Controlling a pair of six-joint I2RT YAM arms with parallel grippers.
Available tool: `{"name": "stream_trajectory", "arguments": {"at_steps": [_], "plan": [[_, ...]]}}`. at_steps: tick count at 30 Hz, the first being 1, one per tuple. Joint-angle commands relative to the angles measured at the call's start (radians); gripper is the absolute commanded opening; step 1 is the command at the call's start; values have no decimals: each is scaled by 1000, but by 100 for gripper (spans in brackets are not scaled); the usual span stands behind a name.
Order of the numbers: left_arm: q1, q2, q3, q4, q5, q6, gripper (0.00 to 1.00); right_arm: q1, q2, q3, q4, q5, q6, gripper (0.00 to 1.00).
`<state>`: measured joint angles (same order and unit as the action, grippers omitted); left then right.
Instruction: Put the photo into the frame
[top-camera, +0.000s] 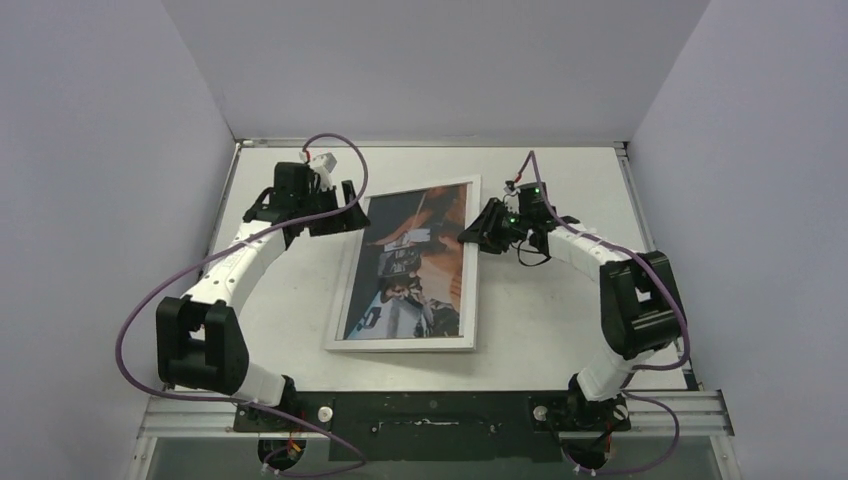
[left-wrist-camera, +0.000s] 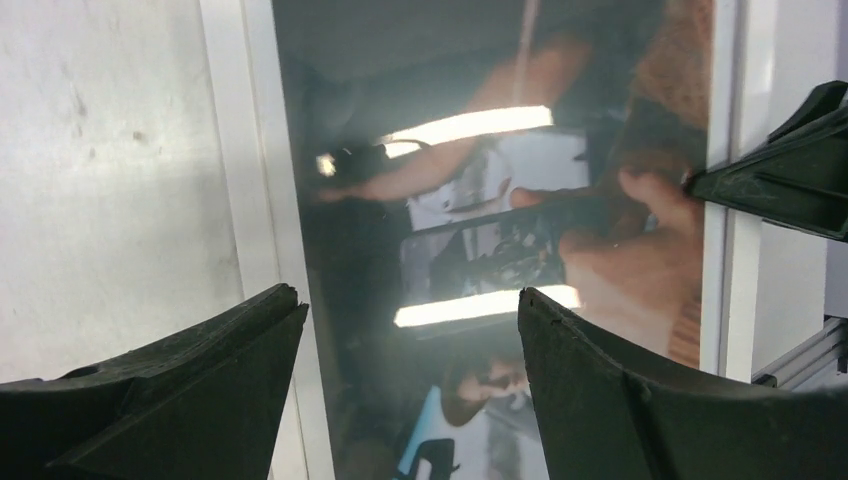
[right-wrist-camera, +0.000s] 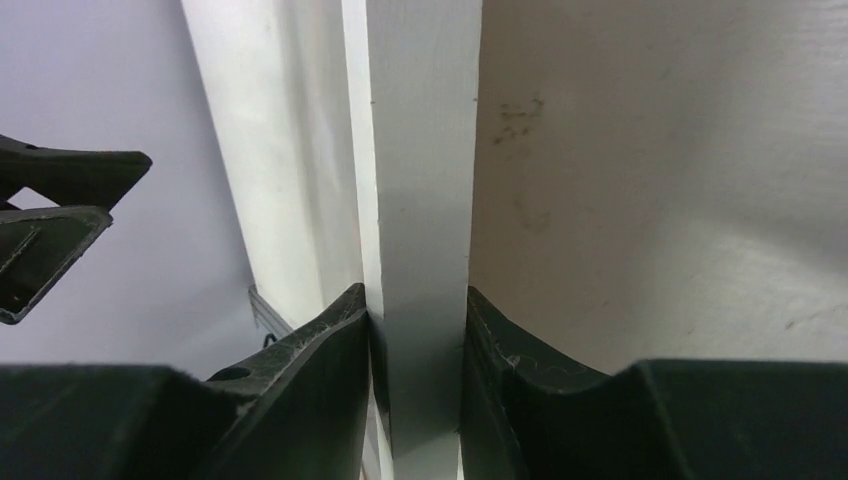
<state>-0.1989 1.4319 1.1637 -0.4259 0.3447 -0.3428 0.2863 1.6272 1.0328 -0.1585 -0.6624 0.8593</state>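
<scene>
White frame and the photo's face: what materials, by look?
White rectangular picture frame: painted wood or plastic, matte; even white, no grain visible. Dark photo face: glossy, mirrors two light strips; clear cover sheet or glossy paper, cannot tell.

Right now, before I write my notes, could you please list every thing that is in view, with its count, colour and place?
table: one, white, under everything
walls: three, pale grey, around the table
frame: one, white, middle of the table
photo: one, dark with orange and blue tones, inside the frame, face up
cables: two, purple, one along each arm
arms: two, white and black, bases at the near edge
left gripper: one, black, open, over the frame's far left corner
right gripper: one, black, shut on the frame's right edge
</scene>
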Motion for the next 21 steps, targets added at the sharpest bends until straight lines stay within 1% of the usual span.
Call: {"name": "stream_trajectory", "arguments": {"at_steps": [1,6,8,9,10,12,16,21], "plan": [[47,75,-36,-56,-24,-47,77,-21,73,-27,329,-80,-5,34],[88,88,-68,-95,-88,-72,76,-42,181,-51,435,-102,4,35],[94,90,-74,-123,-127,-78,76,-45,210,-61,457,-104,9,39],[97,92,-80,-131,-141,-82,77,-45,215,-73,460,-97,10,42],[100,96,-87,-134,-148,-86,76,-47,217,-77,457,-89,5,46],[105,112,-106,-120,-139,-97,76,-48,220,-87,427,-70,-14,49],[107,191,-99,-66,-59,-90,76,-50,219,-91,363,-49,-58,49],[106,329,0,-79,-56,-84,71,-50,200,-118,308,-30,-82,50]]}}
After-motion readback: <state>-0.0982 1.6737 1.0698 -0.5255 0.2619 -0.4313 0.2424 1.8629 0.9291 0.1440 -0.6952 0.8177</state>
